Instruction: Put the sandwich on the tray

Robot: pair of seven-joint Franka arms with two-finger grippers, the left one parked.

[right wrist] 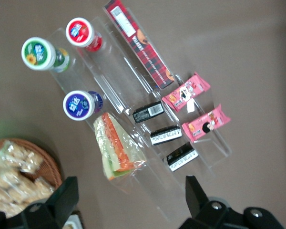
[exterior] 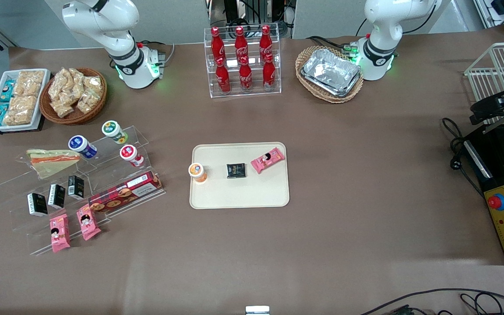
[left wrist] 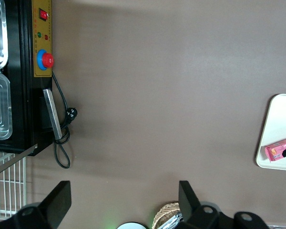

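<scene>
The gripper is hovering above the sandwich, jaws spread and empty; the sandwich is lying on the clear stepped rack, well apart from the tray, so descending to grasp comes next

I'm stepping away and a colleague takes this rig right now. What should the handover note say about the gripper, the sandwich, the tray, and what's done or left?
Gripper: open, empty, above the acrylic display stand, with the sandwich below it.
Sandwich: lying on the stand's upper step, beside the blue-lidded cup, untouched.
Tray: mid-table, already holding an orange cup, a black packet and a pink snack packet; bare space remains on its part nearest the front camera.
Done: nothing yet for the sandwich.
Left: descend, grasp the sandwich, carry it over, set it on the tray.
</scene>
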